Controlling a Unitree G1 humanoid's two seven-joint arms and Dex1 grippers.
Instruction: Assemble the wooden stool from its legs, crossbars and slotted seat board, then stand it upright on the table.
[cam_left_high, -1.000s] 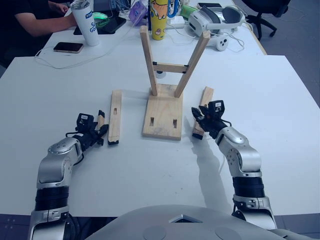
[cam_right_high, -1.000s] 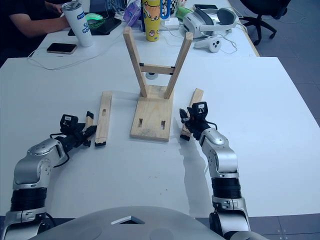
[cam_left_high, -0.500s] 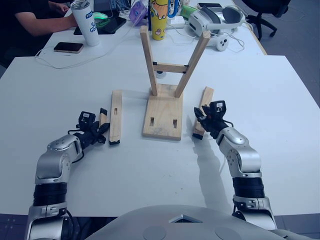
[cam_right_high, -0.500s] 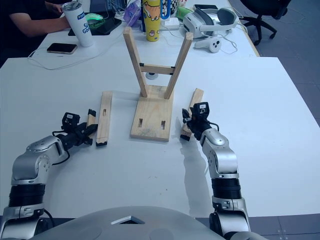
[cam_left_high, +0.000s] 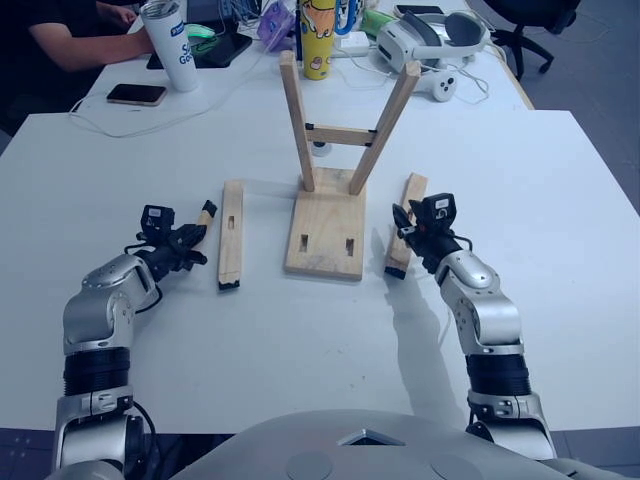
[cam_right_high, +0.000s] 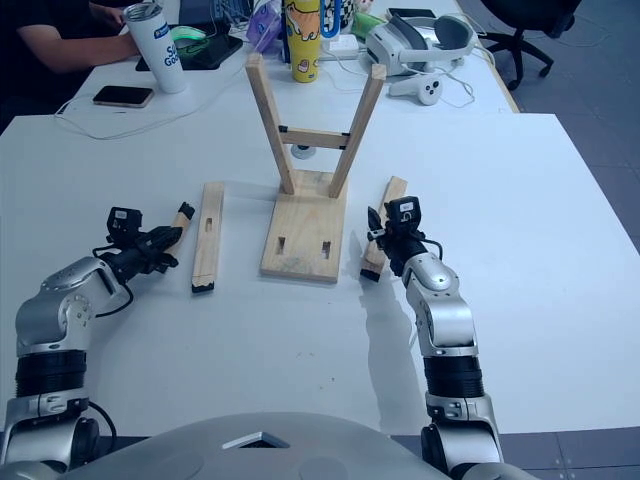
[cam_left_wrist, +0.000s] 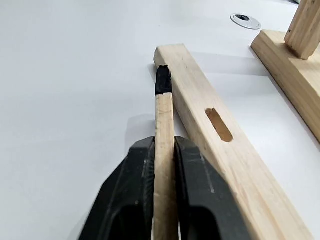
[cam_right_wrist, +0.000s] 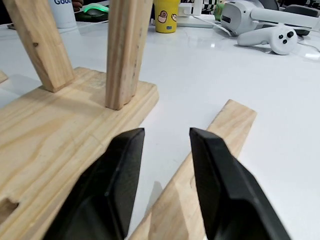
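Left hand (cam_left_wrist: 165, 150) is clamped on a thin crossbar (cam_left_wrist: 164, 115), its two fingers (cam_left_wrist: 142, 170) pressed against the stick's sides. The stick's black-tipped end points out ahead of the hand. This hand sits well to the left of the seat board (cam_left_high: 325, 235), low over the white worktop (cam_left_high: 560, 220). The crossbar's tip lies just beside a loose leg (cam_left_high: 231, 230), a flat length of wood with a slot cut through it. That leg lies flat on the worktop, parallel to the seat board's left edge and a little apart from it.

On the seat board's right side, the right hand (cam_left_high: 408, 232) has its fingers (cam_right_wrist: 125, 165) spread apart and holds nothing. It is poised above a second loose leg (cam_left_high: 412, 192), which lies flat just beside the board's right edge. Whether the fingers touch that leg cannot be told.

The seat board itself lies flat in the middle of the worktop. Two legs (cam_left_high: 298, 120) stand planted in its far end, leaning apart from each other, and a short fitted crossbar (cam_left_high: 340, 135) joins them partway up. At the board's near end two slots (cam_left_high: 303, 241) are open.

Beyond the seat board's far end stand a yellow cup (cam_left_high: 318, 40) and a white headset (cam_left_high: 430, 35). A white tumbler (cam_left_high: 170, 45) and a phone (cam_left_high: 136, 94) lie beyond the board to the left.
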